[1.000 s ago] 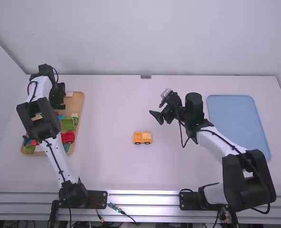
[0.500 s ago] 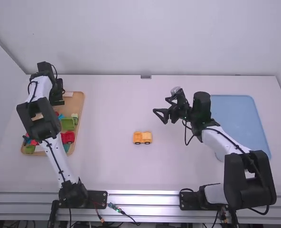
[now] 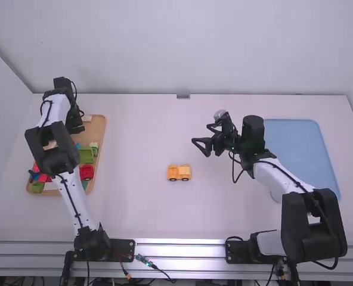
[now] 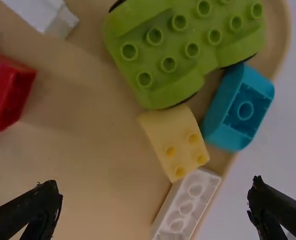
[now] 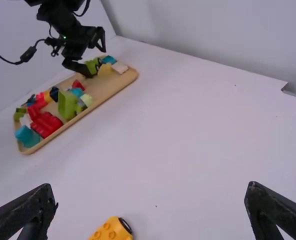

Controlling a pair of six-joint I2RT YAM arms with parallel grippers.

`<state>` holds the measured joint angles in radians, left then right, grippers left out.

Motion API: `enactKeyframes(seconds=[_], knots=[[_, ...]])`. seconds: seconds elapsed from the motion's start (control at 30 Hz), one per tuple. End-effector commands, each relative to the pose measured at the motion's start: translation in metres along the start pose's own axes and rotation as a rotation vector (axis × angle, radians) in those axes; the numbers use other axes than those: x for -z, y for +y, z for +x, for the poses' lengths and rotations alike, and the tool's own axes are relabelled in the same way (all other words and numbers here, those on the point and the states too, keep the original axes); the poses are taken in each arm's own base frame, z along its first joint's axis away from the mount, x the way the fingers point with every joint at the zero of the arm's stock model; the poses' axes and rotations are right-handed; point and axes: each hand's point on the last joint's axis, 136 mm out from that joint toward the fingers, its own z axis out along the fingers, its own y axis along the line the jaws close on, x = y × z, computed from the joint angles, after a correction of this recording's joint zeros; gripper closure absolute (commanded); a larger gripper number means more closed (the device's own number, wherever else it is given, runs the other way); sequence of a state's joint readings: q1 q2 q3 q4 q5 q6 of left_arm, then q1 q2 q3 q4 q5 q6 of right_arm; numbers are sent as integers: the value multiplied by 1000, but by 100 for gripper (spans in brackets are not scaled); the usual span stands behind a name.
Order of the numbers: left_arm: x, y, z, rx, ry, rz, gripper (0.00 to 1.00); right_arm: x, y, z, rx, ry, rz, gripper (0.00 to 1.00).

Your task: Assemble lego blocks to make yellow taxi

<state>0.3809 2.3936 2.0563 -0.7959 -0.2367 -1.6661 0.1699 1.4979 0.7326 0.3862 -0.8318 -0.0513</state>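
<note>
Beneath the gaping left tool (image 3: 76,128) lies a yellow block (image 4: 174,139); the right tool (image 3: 201,134) gapes.

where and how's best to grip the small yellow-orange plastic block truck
Probably from straight above, across the long sides of the truck: it stands upright on its wheels, looks longer than wide, and sits apart from other things, leaving both flanks open
</note>
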Motion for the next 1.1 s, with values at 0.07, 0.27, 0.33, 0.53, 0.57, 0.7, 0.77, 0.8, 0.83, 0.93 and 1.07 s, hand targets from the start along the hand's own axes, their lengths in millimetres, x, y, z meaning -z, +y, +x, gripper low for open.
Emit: enactKeyframes(seconds=[0.07,0.27,0.33,0.53,0.57,0.7,0.77,0.8,0.83,0.93,1.07], knots=[[-11,24,-1,115,-37,-62,1,0,6,-5,17,-11,-18,0],[-26,29,1,158,-44,-44,0,2,4,-5,12,-13,-14,0],[-26,29,1,157,-46,-46,0,3,2,-6,11,-14,-9,0],[-26,30,1,192,-49,-49,2,3,2,-6,11,-15,-7,0],[-26,30,1,190,-49,-49,3,4,1,-6,10,-16,-5,0],[-26,33,3,179,-37,-64,5,5,-1,-6,8,-17,0,0],[-27,33,5,184,-14,-68,4,5,-1,-6,8,-17,0,0],[-27,33,6,186,-5,-66,2,5,-1,-6,8,-17,0,0],[-27,31,8,190,12,-62,1,5,-1,-6,8,-17,0,0],[-27,27,19,195,72,-51,1,5,-1,-6,8,-17,0,0],[-26,26,28,199,129,-59,1,5,-1,-5,8,-15,0,0]])
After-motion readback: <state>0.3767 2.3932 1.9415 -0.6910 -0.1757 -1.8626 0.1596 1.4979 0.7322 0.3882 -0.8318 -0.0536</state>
